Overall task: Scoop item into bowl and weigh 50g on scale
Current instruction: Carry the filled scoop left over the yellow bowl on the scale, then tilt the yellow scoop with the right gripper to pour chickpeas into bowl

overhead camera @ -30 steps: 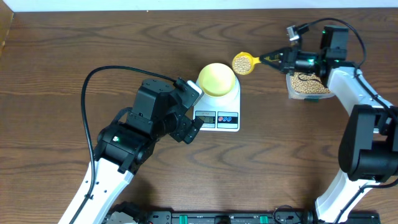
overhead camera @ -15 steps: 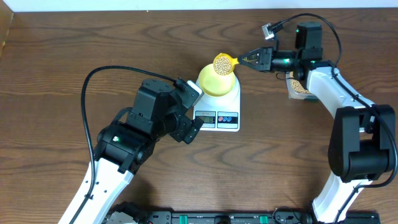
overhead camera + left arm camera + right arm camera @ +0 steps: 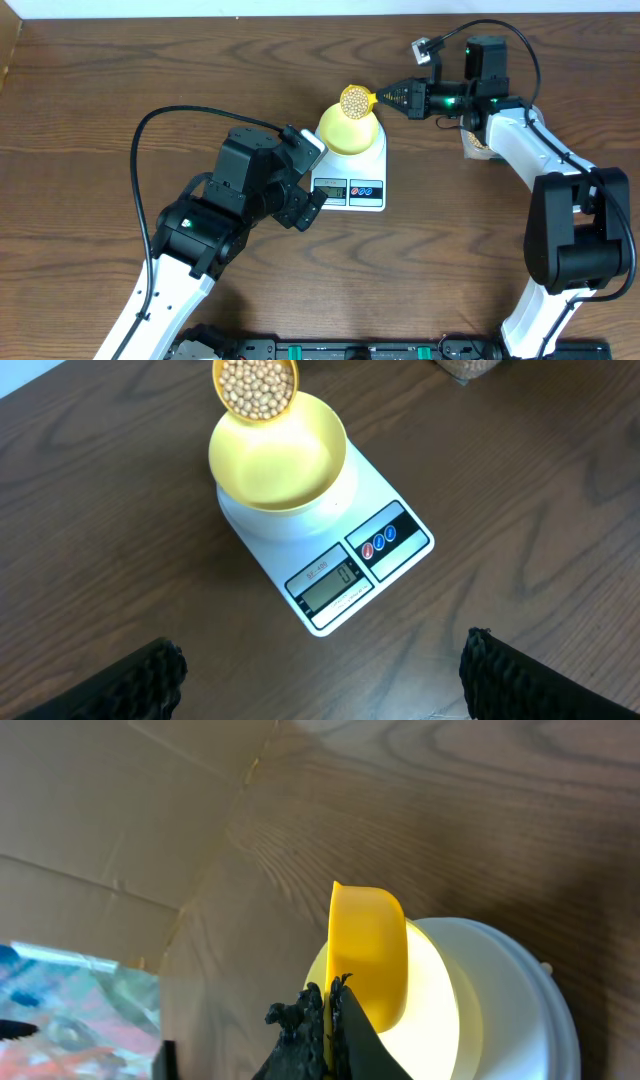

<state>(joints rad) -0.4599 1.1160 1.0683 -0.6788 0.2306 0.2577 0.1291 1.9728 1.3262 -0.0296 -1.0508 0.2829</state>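
Right fingers [image 3: 310, 1050] seemingly tight on scoop [image 3: 368, 955] of beans [image 3: 257, 385] above bowl [image 3: 285, 475]; left fingers [image 3: 130, 680] wide.

Yellow scoop [image 3: 368, 955] side-on in closed right pincer [image 3: 328, 992], above pale-yellow bowl [image 3: 438, 982], wooden table [image 3: 500, 820] beyond

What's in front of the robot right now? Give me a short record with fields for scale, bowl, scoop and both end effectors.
scale: white, display reading 0
bowl: pale yellow, empty, sitting on scale
scoop: yellow, filled with beans, above the bowl's far rim
right end effector: shut on scoop handle
left end effector: open, empty, hovering before the scale
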